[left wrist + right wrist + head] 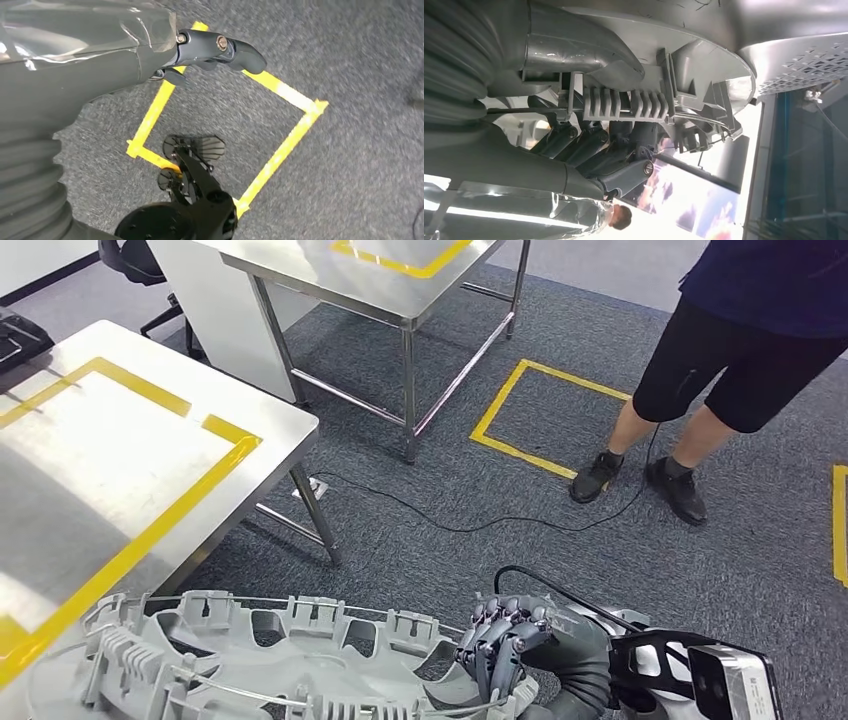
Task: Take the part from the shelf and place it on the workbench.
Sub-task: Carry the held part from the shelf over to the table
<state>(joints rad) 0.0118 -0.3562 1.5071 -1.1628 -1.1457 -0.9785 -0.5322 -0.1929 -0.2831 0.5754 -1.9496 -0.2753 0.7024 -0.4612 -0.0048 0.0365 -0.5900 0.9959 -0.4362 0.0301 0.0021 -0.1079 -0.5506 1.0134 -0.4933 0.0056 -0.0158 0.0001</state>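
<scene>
- The right hand (505,640) grips the large round grey plastic part with ribbed clips (260,660), fingers curled over its rim, carrying it low in front of the body.
- The left hand (220,50) hangs over carpet; it is spread open.
- Carrying step, judging by this: next, lift the part onto the steel workbench with yellow tape (120,470), just beside it.

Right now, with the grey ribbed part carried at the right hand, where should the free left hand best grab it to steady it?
Probably the outer rim of the part on its left edge, opposite the right hand, which grips the rim on the right. The rim there is a raised wall with ribbed tabs, something fingers can wrap. Come in from the robot's left; the left hand hangs over the carpet holding nothing.
</scene>
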